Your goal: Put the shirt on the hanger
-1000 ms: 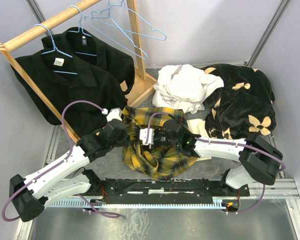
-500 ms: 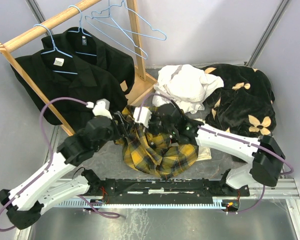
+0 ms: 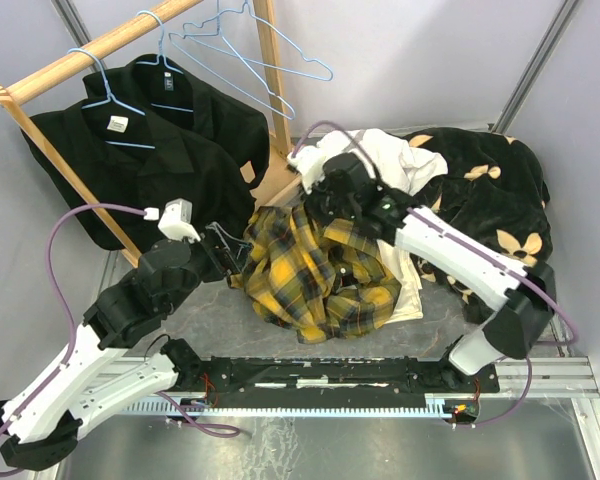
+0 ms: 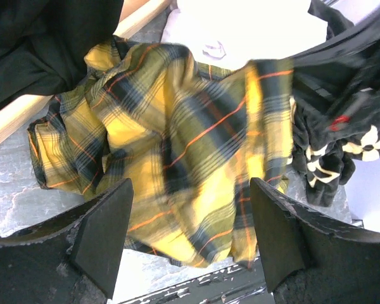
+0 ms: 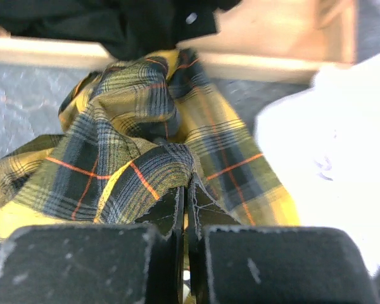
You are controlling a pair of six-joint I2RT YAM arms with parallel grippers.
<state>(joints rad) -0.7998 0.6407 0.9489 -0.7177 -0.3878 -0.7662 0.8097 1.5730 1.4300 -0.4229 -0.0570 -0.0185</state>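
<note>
While the right gripper (image 3: 317, 208) sits just above the middle of the top view, its jaws are clamped tight on a fold of the shirt (image 3: 320, 275). Its own camera shows the plaid cloth pinched between the two black fingers (image 5: 168, 212). From that pinch the yellow-and-black shirt drapes down toward the lower middle of the frame. Its long axis runs roughly from top to bottom, with the raised end under the gripper and the bunched end on the grey table (image 3: 180, 320). It is too rumpled for me to say where the collar or sleeves point.

The left gripper (image 3: 228, 258) stands just left of the shirt with its jaws spread wide and nothing between them. In its wrist view the plaid fills the gap beyond the fingers (image 4: 104, 234).

Bare hangers hang on the wooden rack (image 3: 90, 50) at the top of the frame, well apart from the shirt. Two black shirts (image 3: 150, 160) hang in the upper left. A cream-white shirt (image 3: 375, 170) and a dark flowered blanket (image 3: 490, 200) lie to the upper right.
</note>
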